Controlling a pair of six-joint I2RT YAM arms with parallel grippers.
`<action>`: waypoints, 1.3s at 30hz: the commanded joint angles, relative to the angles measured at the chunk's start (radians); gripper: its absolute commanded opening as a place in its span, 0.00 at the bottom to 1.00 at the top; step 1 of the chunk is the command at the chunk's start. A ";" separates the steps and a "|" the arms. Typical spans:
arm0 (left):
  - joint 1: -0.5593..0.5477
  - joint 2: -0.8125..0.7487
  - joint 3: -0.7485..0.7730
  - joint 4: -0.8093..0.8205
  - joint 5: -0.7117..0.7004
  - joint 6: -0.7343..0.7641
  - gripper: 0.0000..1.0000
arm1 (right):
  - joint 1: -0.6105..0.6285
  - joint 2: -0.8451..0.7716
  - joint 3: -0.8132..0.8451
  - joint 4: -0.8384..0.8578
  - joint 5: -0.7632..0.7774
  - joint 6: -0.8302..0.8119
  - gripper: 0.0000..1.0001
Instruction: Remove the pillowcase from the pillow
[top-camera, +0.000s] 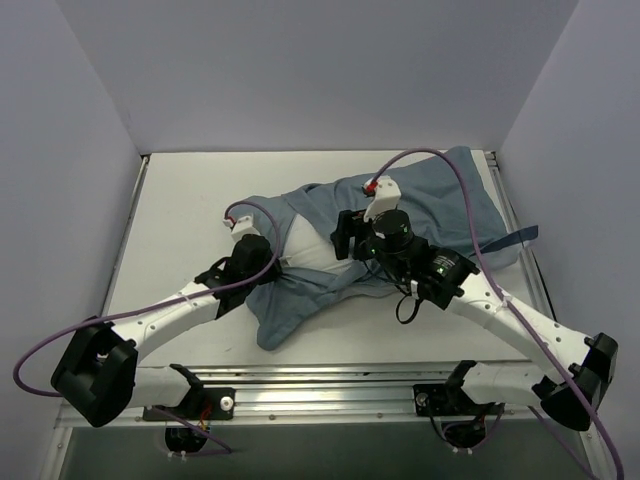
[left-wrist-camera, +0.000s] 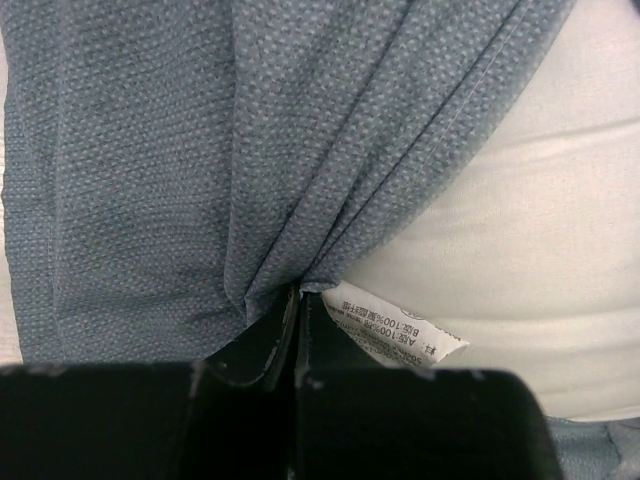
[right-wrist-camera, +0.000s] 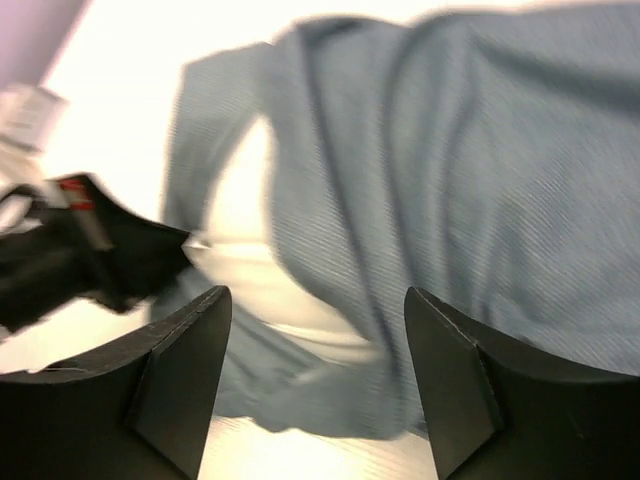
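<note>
The pillowcase (top-camera: 440, 200), showing its dusty blue-grey cloth, lies crumpled over the middle and right of the table. The white pillow (top-camera: 305, 250) bulges out of it between the two arms. My left gripper (top-camera: 275, 262) is shut on a bunched fold of the pillowcase (left-wrist-camera: 150, 150), its jaws pressed together (left-wrist-camera: 298, 300). Beside them lie the pillow (left-wrist-camera: 520, 250) and its printed label (left-wrist-camera: 400, 325). My right gripper (top-camera: 350, 235) is open (right-wrist-camera: 318, 340) and hovers over the pillowcase (right-wrist-camera: 480, 180) and pillow (right-wrist-camera: 240, 200) with nothing between its fingers.
The white table (top-camera: 190, 200) is walled on three sides. A metal rail (top-camera: 320, 385) runs along the near edge between the arm bases. A dark blue strip (top-camera: 520, 238) of the cloth reaches the table's right edge. Purple cables (top-camera: 450, 165) loop over both arms.
</note>
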 joint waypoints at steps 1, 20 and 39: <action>-0.023 -0.001 -0.030 -0.048 0.032 0.026 0.02 | 0.090 0.045 0.126 -0.061 0.064 -0.105 0.66; -0.039 -0.046 -0.070 -0.059 0.028 -0.008 0.02 | 0.091 0.435 0.030 0.218 0.091 -0.102 0.90; -0.020 -0.135 -0.056 -0.238 -0.063 -0.006 0.02 | 0.021 0.394 -0.111 0.187 -0.022 -0.119 1.00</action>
